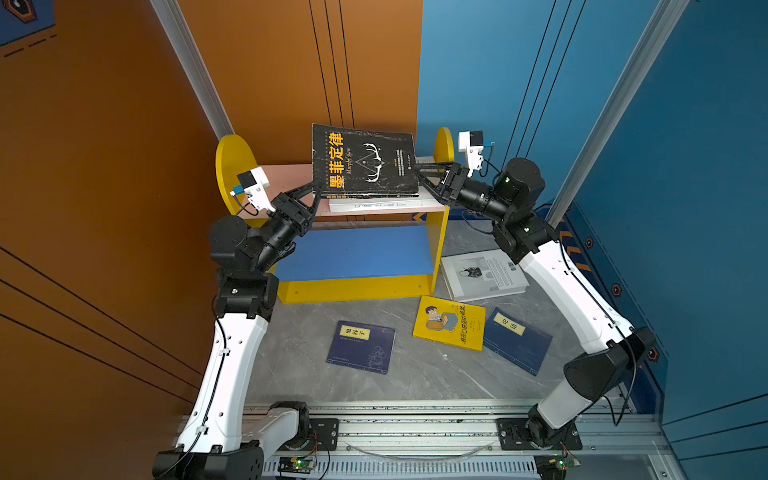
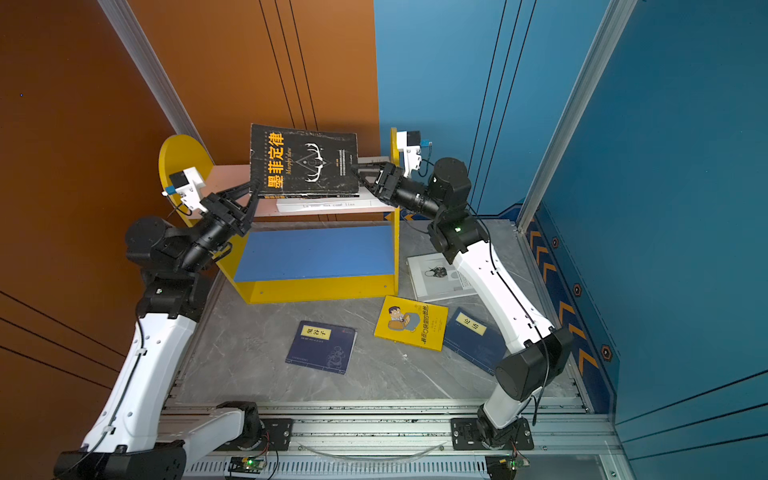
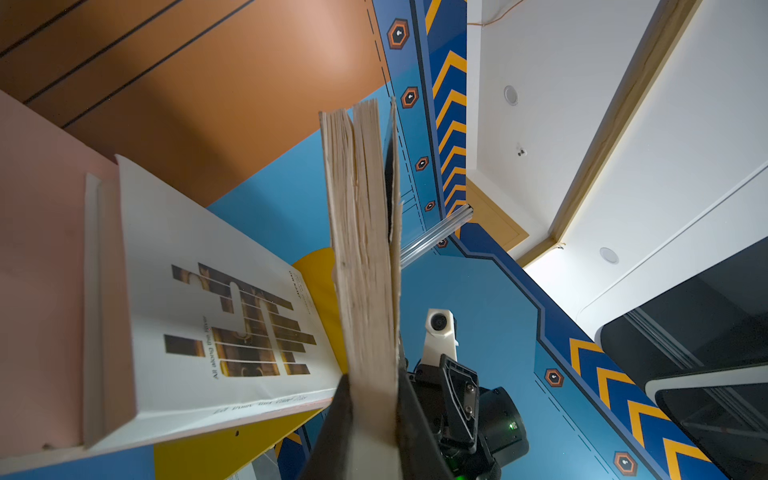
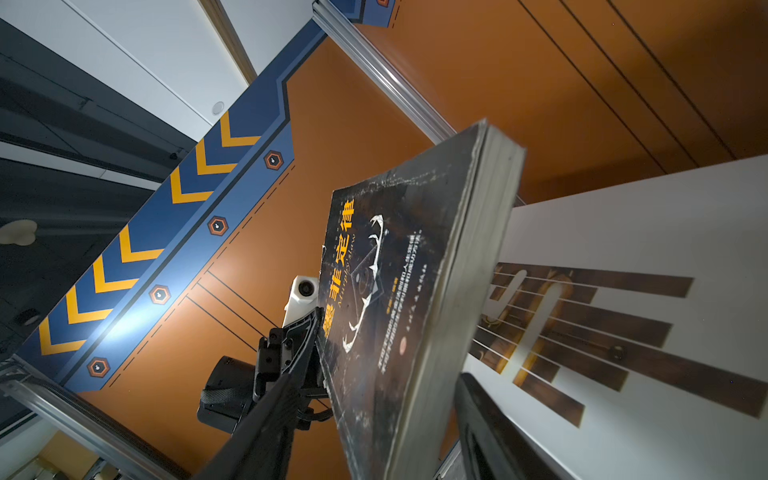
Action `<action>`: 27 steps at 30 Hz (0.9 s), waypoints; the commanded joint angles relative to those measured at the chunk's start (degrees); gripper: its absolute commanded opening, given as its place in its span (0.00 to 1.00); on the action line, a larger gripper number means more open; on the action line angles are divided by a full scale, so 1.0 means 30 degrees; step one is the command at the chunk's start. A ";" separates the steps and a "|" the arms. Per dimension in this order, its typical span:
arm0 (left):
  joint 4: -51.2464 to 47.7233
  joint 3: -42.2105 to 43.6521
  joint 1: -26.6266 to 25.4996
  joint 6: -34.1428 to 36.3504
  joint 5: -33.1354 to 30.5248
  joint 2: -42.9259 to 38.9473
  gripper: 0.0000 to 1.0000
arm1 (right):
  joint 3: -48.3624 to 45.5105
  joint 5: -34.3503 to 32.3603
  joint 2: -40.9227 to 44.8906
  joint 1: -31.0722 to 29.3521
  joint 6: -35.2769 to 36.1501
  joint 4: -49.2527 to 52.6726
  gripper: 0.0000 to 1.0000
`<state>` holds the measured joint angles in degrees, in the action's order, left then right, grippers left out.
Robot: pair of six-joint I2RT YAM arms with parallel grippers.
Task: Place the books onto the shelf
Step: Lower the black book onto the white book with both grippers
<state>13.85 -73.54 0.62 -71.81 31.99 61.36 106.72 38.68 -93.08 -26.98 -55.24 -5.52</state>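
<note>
Above the yellow-sided, pink-boarded shelf (image 1: 286, 178), the left gripper (image 1: 318, 188) clamps the ragged page edge of a worn black paperback (image 1: 365, 162); the right gripper (image 1: 417, 171) has its fingers apart, flanking the opposite edge.

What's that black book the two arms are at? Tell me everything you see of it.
The black book is a thick, scuffed paperback with orange characters, a white antler emblem and yellowed pages. It stands tilted, cover facing forward, over a white book lying flat on the shelf's pink board. The left gripper clamps its left edge; the right gripper straddles its right edge, jaws apart.
</note>
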 commanded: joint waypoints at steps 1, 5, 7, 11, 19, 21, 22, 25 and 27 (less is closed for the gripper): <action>0.2110 0.0349 0.0604 -0.0918 0.0432 -0.1087 0.00 | -0.0366 -0.1150 0.0849 0.0118 0.1173 -0.0080 0.67; 0.2307 0.0811 0.1129 -0.1472 0.0591 -0.1510 0.00 | -0.0646 -0.1790 0.1080 0.0153 0.1385 -0.0065 0.72; 0.2383 0.0965 0.1312 -0.1768 0.0689 -0.1632 0.00 | -0.0763 -0.2141 0.1222 0.0146 0.1577 -0.0022 0.73; 0.2716 0.1473 0.1623 -0.2396 0.0902 -0.1969 0.00 | -0.1143 -0.3252 0.1843 0.0088 0.2644 0.0649 0.79; 0.1943 0.1386 0.1930 -0.2751 0.0605 -0.2090 0.00 | -0.1719 -0.5725 0.2906 -0.0102 0.5584 0.3076 1.00; 0.1204 0.0883 0.1830 -0.2787 0.0134 -0.1826 0.00 | -0.0870 -0.6574 0.3018 -0.0159 0.7166 0.4618 1.00; 0.0914 0.0547 0.1771 -0.2663 0.0090 -0.1624 0.00 | -0.0288 -0.7120 0.3014 -0.0214 0.7862 0.5440 1.00; -0.0029 -0.0738 0.1159 -0.2223 -0.0023 -0.0800 0.00 | 0.0673 -0.8728 0.3196 -0.0480 0.9835 0.6701 1.00; -0.0839 -0.1446 0.0566 -0.1821 -0.0499 -0.0287 0.00 | 0.0541 -1.0093 0.3382 -0.0621 1.0392 0.6746 1.00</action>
<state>10.46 -73.14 4.25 -78.81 32.99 59.90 106.69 15.97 -84.93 -28.05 -31.31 10.39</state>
